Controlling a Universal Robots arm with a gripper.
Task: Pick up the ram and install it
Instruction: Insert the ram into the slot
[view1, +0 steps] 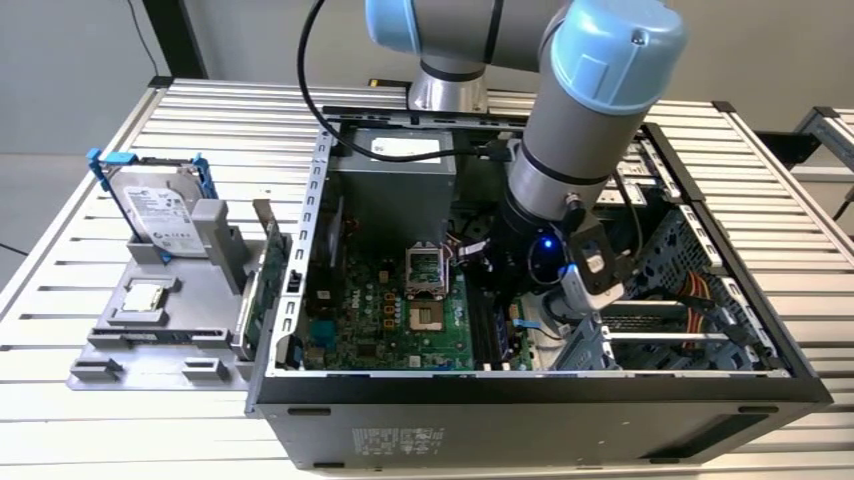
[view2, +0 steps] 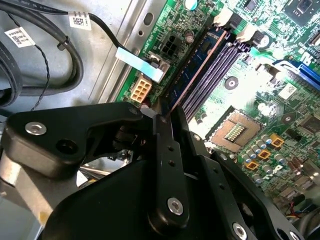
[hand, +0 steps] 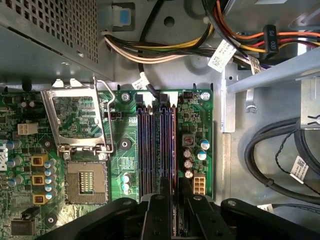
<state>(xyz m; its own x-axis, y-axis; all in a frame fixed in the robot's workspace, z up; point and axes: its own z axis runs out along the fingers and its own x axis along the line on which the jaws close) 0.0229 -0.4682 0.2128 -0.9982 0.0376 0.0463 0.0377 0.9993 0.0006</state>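
In the exterior view my gripper (view1: 529, 312) reaches down into the open computer case (view1: 534, 385), over the motherboard's memory slots. In both wrist views the ram (view2: 197, 70) (hand: 173, 150) is a thin blue-green stick standing on edge in the outermost of the long dark slots (hand: 152, 150), nearest the board's edge. My gripper (view2: 167, 120) (hand: 175, 200) is shut on the near end of the ram, a black finger on each face. The stick's far end lies by the white slot latches (view2: 232, 22). How deep it sits in the slot is hidden.
The processor socket (hand: 86, 182) with its raised metal frame (hand: 77, 117) lies beside the slots. Cable bundles (hand: 175, 47) and black cables (view2: 45, 65) run close by. Outside the case, a grey fixture (view1: 147, 340) holds a hard drive (view1: 160, 210) and a green expansion card (view1: 271, 275).
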